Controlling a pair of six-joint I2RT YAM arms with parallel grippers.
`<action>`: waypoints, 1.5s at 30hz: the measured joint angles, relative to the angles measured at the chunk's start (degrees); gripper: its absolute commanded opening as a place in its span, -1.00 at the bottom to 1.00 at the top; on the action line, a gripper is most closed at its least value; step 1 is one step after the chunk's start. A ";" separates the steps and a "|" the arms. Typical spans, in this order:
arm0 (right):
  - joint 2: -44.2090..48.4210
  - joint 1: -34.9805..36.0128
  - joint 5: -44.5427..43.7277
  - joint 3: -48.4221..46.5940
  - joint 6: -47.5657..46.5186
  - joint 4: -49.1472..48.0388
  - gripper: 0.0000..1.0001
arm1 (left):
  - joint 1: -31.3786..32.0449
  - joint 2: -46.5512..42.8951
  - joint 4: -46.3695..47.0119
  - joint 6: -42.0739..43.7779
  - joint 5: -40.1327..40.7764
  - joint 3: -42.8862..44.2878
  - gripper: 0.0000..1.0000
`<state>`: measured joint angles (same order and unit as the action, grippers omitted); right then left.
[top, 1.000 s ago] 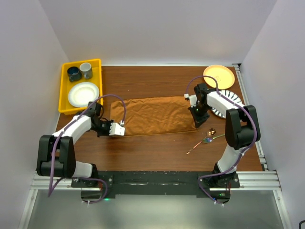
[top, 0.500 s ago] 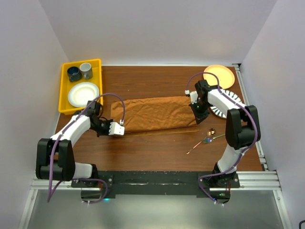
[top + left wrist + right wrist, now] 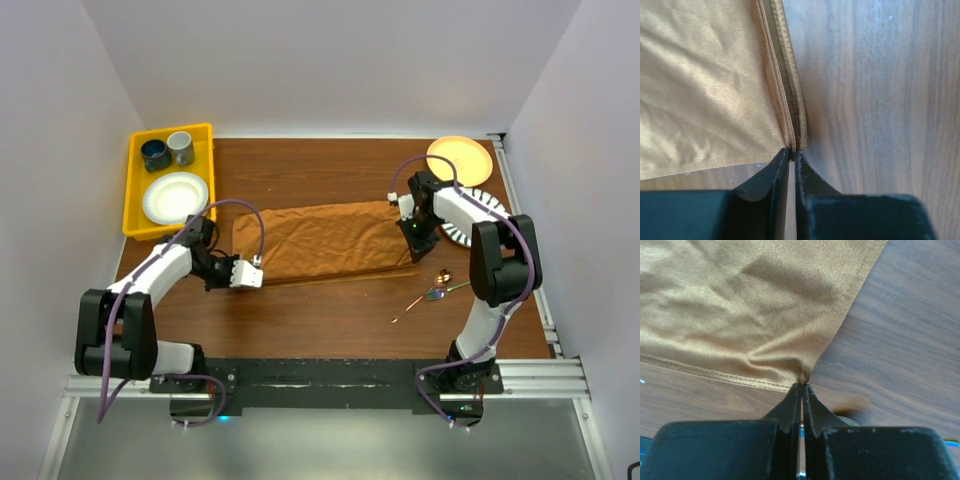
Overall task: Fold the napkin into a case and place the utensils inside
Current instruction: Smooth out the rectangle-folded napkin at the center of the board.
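Wooden table carries the napkin, a folded band at centre; it looks soft and limp, best pinched at corners. At three o'clock the right gripper clamps its corner; at nine o'clock the left gripper is barely parted, grip unclear.

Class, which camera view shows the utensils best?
Top external: the utensils lie mostly in view on the table, near the right end of the napkin. Both wrist views show mainly cloth and wood; no utensil is clear there.
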<state>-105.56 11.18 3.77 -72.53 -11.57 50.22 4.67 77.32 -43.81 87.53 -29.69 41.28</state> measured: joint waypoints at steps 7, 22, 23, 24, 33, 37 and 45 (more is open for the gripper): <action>-0.59 0.00 -0.33 0.98 -0.63 -0.46 -0.16 | -0.11 0.02 -1.11 -0.74 0.72 -0.31 -0.26; -0.33 0.07 5.44 -8.35 -0.24 -0.11 -0.28 | -1.25 5.60 19.65 -37.03 0.00 12.13 -0.22; -0.37 0.20 6.23 -8.98 0.15 -0.48 -0.30 | -1.20 6.60 22.47 -40.59 0.55 13.16 -0.18; -0.50 0.35 6.49 -9.57 0.46 -0.81 -0.32 | -1.14 7.54 24.20 -43.30 0.87 14.12 -0.13; -9.38 3.21 6.23 -15.80 3.63 -6.56 -0.39 | 5.05 18.49 35.82 -59.47 5.97 20.44 -0.55; -12.98 3.45 4.66 -15.85 4.13 -6.97 -0.41 | 7.30 21.64 36.06 -60.46 9.60 20.76 -0.64; -13.49 3.39 2.78 -15.82 4.87 -7.50 -0.42 | 7.30 24.44 35.34 -60.04 20.70 21.31 -0.66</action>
<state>-119.04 14.57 6.55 -88.36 -6.70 42.72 11.97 101.75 -8.47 27.49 -8.99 62.59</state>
